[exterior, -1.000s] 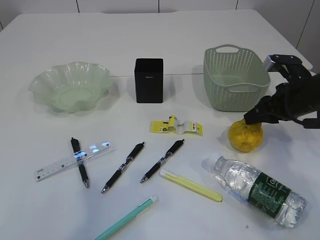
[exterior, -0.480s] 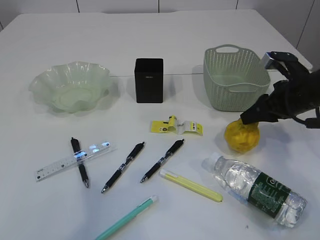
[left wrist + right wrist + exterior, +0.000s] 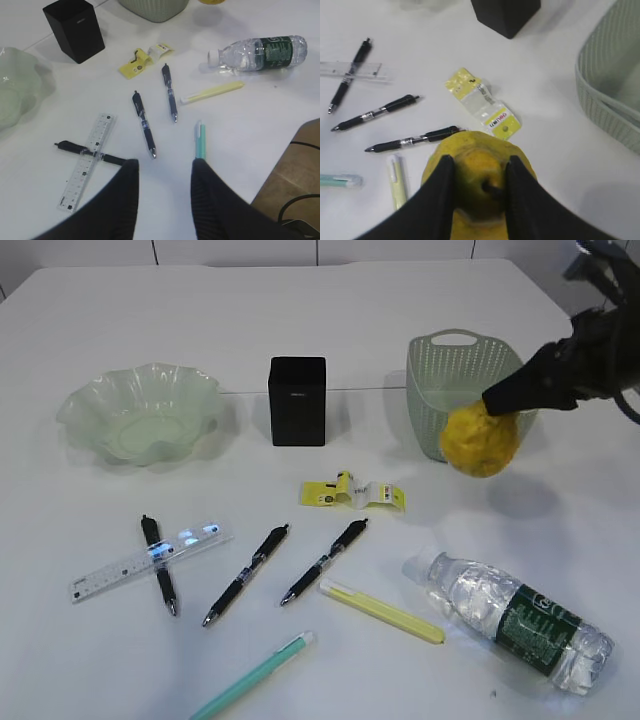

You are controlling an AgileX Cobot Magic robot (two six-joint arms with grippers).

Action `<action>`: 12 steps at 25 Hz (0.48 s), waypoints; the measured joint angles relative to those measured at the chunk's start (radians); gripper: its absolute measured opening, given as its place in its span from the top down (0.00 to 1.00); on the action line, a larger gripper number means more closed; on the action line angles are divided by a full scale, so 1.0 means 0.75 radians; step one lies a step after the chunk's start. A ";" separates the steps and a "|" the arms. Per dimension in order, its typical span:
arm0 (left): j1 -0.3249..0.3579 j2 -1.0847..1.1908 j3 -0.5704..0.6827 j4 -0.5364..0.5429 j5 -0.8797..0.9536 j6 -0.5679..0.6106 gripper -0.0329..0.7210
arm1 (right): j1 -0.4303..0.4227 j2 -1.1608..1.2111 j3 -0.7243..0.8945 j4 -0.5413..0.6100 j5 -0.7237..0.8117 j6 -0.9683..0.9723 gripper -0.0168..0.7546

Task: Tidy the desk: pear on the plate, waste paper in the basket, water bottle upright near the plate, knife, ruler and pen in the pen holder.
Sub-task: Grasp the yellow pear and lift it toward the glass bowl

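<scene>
right gripper (image 3: 476,175) pinches the pear (image 3: 481,440) by its top, clear of the desk (image 3: 300,330), before the basket (image 3: 462,390). left gripper (image 3: 162,180) spread, holding nothing.

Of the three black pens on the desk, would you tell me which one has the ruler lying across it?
The leftmost black pen: the clear ruler crosses over its middle, forming an X. The other two black pens lie bare to its right, touching nothing.

Yellow pear (image 3: 481,441), sage-green perforated basket (image 3: 455,380), matte black pen holder (image 3: 298,400), pale green plate (image 3: 140,412).
</scene>
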 joint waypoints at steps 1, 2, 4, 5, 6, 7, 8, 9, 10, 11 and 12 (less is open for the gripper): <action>0.000 0.017 -0.006 -0.013 -0.003 0.015 0.63 | 0.000 -0.024 -0.029 0.002 0.048 -0.003 0.70; 0.000 0.038 -0.018 -0.031 -0.003 0.036 0.63 | 0.000 -0.024 -0.029 0.002 0.048 -0.003 0.70; 0.000 0.105 -0.053 -0.065 -0.003 0.067 0.63 | 0.000 -0.040 -0.072 0.008 0.129 -0.007 0.70; 0.000 0.139 -0.077 -0.084 -0.003 0.085 0.63 | 0.000 -0.046 -0.095 0.010 0.175 -0.007 0.70; 0.000 0.182 -0.103 -0.101 -0.003 0.110 0.63 | 0.000 -0.046 -0.099 0.011 0.188 -0.007 0.70; 0.000 0.227 -0.127 -0.117 0.004 0.135 0.63 | 0.000 -0.046 -0.099 0.011 0.188 -0.007 0.70; 0.000 0.263 -0.153 -0.130 0.015 0.153 0.63 | 0.006 -0.046 -0.130 0.013 0.241 -0.007 0.70; 0.000 0.307 -0.191 -0.152 0.036 0.179 0.63 | 0.006 -0.046 -0.137 0.013 0.255 -0.007 0.70; 0.000 0.349 -0.224 -0.182 0.059 0.204 0.63 | 0.015 -0.046 -0.146 0.013 0.281 -0.007 0.70; 0.000 0.387 -0.250 -0.212 0.083 0.230 0.63 | 0.020 -0.046 -0.154 0.017 0.294 -0.007 0.70; 0.000 0.430 -0.276 -0.243 0.110 0.262 0.63 | 0.034 -0.049 -0.157 0.025 0.308 -0.007 0.70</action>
